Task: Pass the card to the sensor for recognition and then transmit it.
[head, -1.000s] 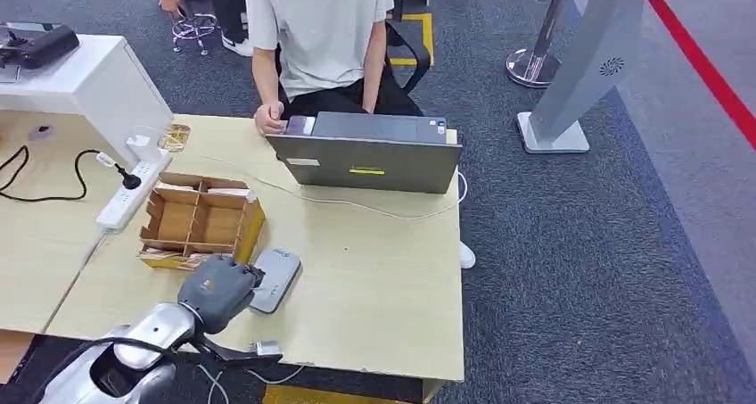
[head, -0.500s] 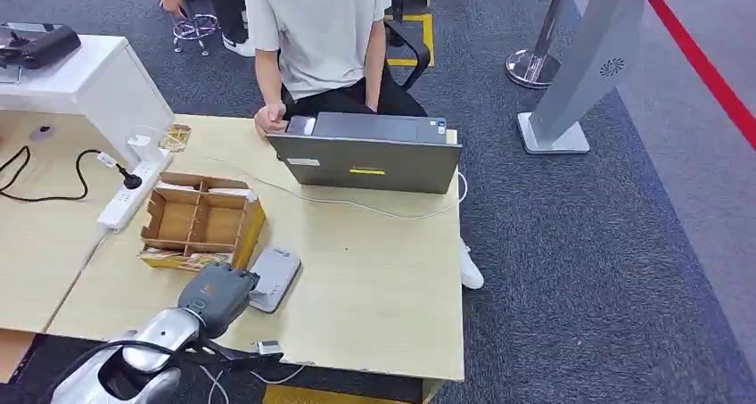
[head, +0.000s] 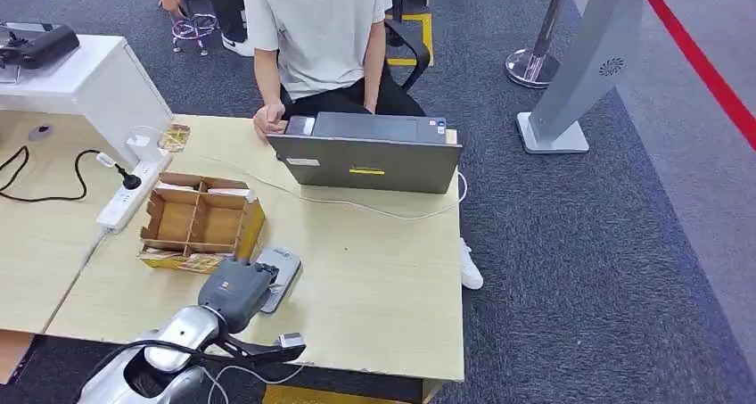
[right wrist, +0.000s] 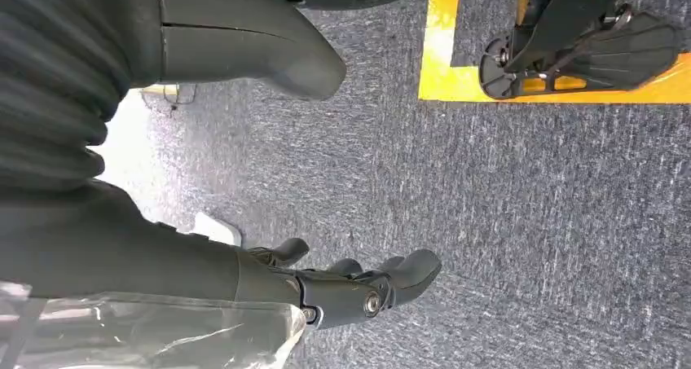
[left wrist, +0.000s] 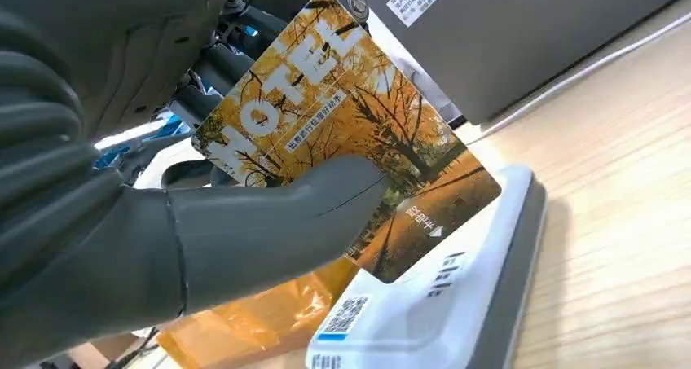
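Observation:
My left hand (head: 236, 291) hovers over the near end of the grey card sensor (head: 279, 273) on the wooden table (head: 374, 288). In the left wrist view the hand (left wrist: 204, 222) pinches a hotel card (left wrist: 342, 133) with an orange autumn-tree picture between thumb and fingers. The card's lower corner hangs just above the white top of the sensor (left wrist: 440, 304); I cannot tell whether they touch. My right hand (right wrist: 350, 287) hangs over grey carpet with its fingers loosely apart and nothing in it.
A cardboard divider box (head: 200, 221) stands just left of the sensor. A person (head: 316, 29) sits behind an open laptop (head: 365, 159) at the far edge. A white power strip (head: 129, 194) and cables lie left. A thin white cable (head: 357, 203) crosses the table.
My left hand has shifted right and slightly forward with the card, from beside the box to over the sensor's near end. The person's hand by the laptop moved a little.

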You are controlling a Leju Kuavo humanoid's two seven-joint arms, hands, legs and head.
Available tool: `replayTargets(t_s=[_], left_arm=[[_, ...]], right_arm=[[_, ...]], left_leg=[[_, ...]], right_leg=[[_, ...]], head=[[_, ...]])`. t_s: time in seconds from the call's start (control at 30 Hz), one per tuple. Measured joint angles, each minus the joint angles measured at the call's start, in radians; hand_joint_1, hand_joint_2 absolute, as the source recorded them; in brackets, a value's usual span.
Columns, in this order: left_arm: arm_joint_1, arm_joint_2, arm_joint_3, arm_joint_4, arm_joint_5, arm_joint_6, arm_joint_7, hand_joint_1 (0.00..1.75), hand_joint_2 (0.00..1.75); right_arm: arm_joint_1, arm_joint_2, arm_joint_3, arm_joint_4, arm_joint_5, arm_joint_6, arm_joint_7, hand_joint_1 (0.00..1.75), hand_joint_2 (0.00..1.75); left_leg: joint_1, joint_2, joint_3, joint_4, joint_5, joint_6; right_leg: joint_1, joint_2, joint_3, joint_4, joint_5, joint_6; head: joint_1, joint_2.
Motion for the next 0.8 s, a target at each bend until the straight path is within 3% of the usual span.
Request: replayTargets(t_s=[0.17, 0.27, 0.3, 0.33, 0.37, 0.47, 0.6, 0.8], left_arm=[[0.001, -0.015, 0.002, 0.001, -0.007, 0.017, 0.0, 1.75, 1.75], [0.001, -0.053, 0.011, 0.001, -0.011, 0.031, 0.001, 1.75, 1.75], [0.0, -0.07, 0.031, 0.002, -0.021, 0.076, 0.001, 1.75, 1.75], [-0.008, -0.087, 0.086, 0.002, -0.073, 0.323, 0.002, 1.75, 1.75], [-0.022, -0.089, 0.112, 0.002, -0.099, 0.408, 0.003, 1.75, 1.75], [-0.109, -0.081, 0.222, 0.059, -0.136, 0.535, -0.03, 1.75, 1.75], [-0.278, -0.052, 0.363, 0.273, -0.159, 0.58, -0.096, 1.75, 1.75], [-0.447, -0.026, 0.449, 0.545, -0.202, 0.604, -0.084, 1.75, 1.75]], right_arm=[[0.0, 0.0, 0.0, 0.0, 0.006, 0.0, 0.0, 0.0, 1.75], [0.0, 0.0, 0.0, 0.0, 0.018, 0.0, 0.0, 0.0, 1.75], [0.0, 0.0, 0.0, 0.0, 0.032, 0.004, 0.0, 0.0, 1.75], [0.0, 0.0, 0.005, 0.0, 0.076, 0.015, -0.002, 0.0, 1.75], [0.0, 0.0, 0.013, 0.0, 0.093, 0.019, -0.002, 0.0, 1.75], [-0.005, 0.0, 0.035, 0.0, 0.13, 0.03, -0.002, 0.0, 1.75], [-0.011, 0.0, 0.06, 0.0, 0.159, 0.04, 0.0, 0.0, 1.75], [-0.013, 0.0, 0.077, 0.0, 0.168, 0.046, 0.002, 0.0, 1.75]], left_leg=[[0.0, 0.0, 0.0, 0.0, 0.0, 0.0], [0.0, 0.0, 0.0, 0.0, 0.0, 0.0], [0.0, 0.0, 0.0, 0.0, 0.0, 0.0], [0.0, 0.0, 0.0, 0.0, 0.0, 0.0], [0.0, 0.0, 0.0, 0.0, 0.0, 0.0], [0.001, 0.0, 0.0, 0.0, 0.001, -0.001], [0.002, 0.0, 0.0, 0.0, 0.004, -0.002], [0.002, 0.0, -0.001, 0.0, 0.005, -0.002]], right_leg=[[0.0, 0.0, 0.0, 0.0, 0.0, 0.0], [0.0, 0.0, 0.0, 0.0, 0.0, 0.0], [0.0, 0.0, 0.0, 0.0, 0.0, 0.0], [0.0, 0.0, 0.0, 0.0, 0.0, 0.0], [0.0, 0.0, 0.0, 0.0, 0.0, 0.0], [0.001, 0.0, 0.0, 0.001, 0.0, 0.0], [0.002, 0.0, -0.001, 0.002, 0.002, -0.003], [0.001, 0.0, -0.001, 0.002, 0.003, -0.002]], head=[[0.0, 0.0], [0.0, 0.0], [0.0, 0.0], [0.0, 0.0], [0.0, 0.0], [0.0, 0.0], [0.0, 0.0], [0.0, 0.0]])
